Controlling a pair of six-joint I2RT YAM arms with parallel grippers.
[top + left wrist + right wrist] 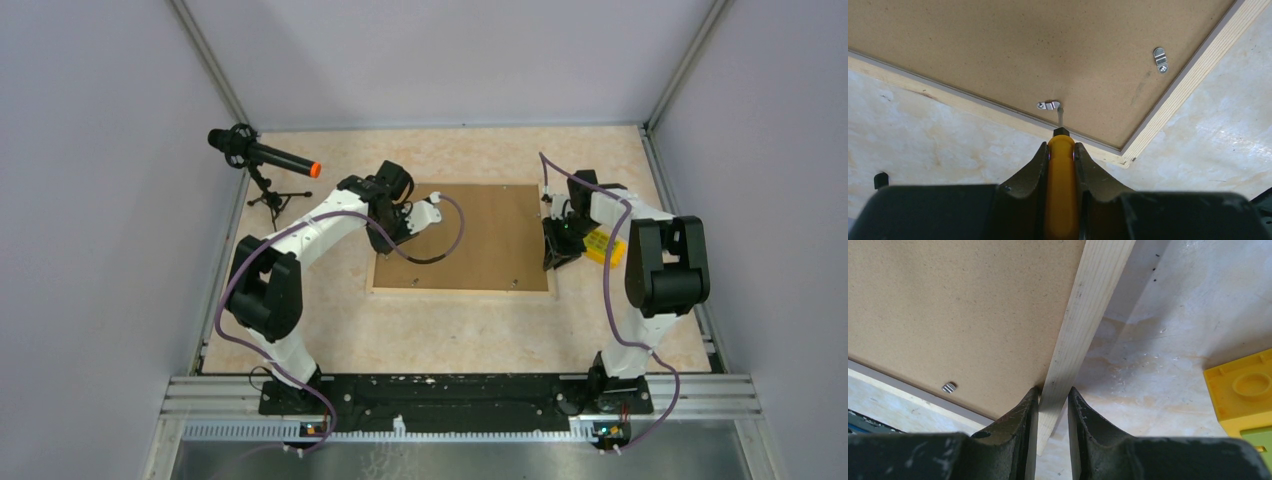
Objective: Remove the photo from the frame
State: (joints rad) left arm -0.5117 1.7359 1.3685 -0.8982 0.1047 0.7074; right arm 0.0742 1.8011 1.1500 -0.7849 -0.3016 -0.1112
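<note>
The frame [460, 235] lies face down on the table, its brown board reverse up, with pale wood edges. The photo is hidden under it. My left gripper [385, 238] is shut on a yellow-handled screwdriver [1062, 185]. The screwdriver's metal tip [1060, 116] touches a small metal clip [1049, 105] near the frame's edge. My right gripper [557, 258] is at the frame's right side, its jaws closed on the pale wood edge [1088, 315]. The brown backing [948, 300] fills the left of the right wrist view.
A second metal clip [1160, 59] sits near the frame's corner and another clip [949, 387] shows in the right wrist view. A yellow block [603, 246] lies just right of the right gripper. A telescope on a small tripod [265, 155] stands at the back left.
</note>
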